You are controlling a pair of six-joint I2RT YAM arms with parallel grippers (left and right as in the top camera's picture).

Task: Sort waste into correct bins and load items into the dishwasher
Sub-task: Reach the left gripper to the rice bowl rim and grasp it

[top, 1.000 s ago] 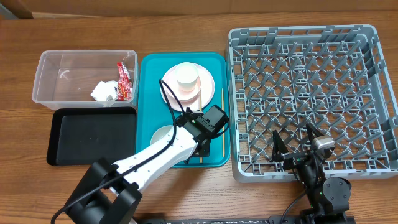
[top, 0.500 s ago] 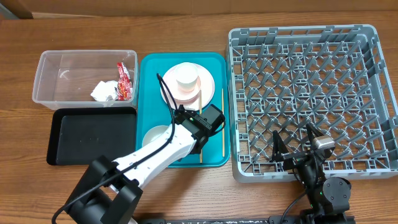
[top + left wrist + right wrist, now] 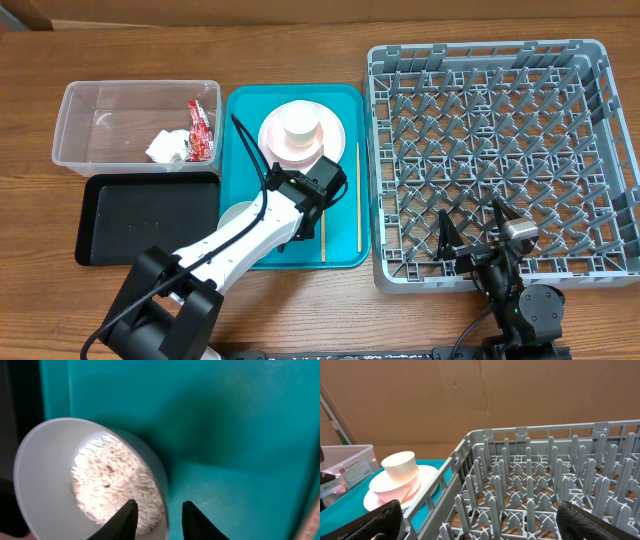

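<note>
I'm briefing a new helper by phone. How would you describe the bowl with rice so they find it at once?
Find the teal tray between the clear tub and the grey dish rack. In its corner nearest the robot, beside the black tray, sits a white bowl, partly under the left arm. Unlike the stacked dishes farther back, it stands alone and holds rice.

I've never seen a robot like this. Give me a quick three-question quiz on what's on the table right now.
1. True or false: the grey dish rack already holds dishware.
2. What fills the bowl at the left gripper? A soup; B rice; C noodles.
3. Fill in: the red wrapper lies in the ____.
Key: 1 false; 2 B; 3 clear tub.
</note>
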